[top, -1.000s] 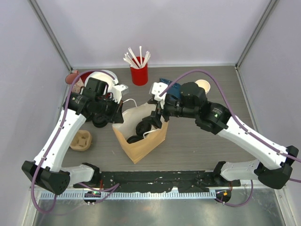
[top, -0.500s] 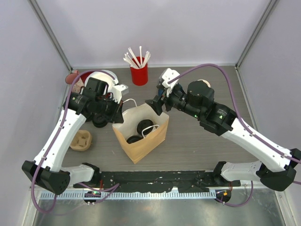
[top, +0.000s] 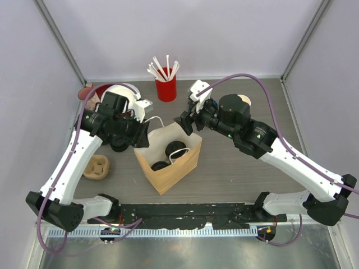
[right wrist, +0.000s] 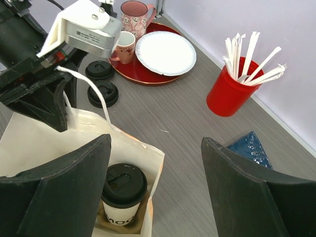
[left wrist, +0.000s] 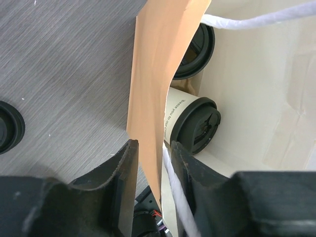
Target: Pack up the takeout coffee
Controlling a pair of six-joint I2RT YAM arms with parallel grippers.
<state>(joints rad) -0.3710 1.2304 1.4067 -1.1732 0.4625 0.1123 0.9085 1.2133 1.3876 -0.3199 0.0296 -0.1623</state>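
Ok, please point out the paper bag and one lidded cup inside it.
paper bag (top: 171, 168): top external view, brown outer wall.
lidded cup (right wrist: 124, 184): right wrist view, its black lid.

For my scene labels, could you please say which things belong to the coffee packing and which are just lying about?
Job: two lidded cups, paper bag, left fingers gripping its wall.
Lying about: red straw holder, pink mug, white plate, spare lids.
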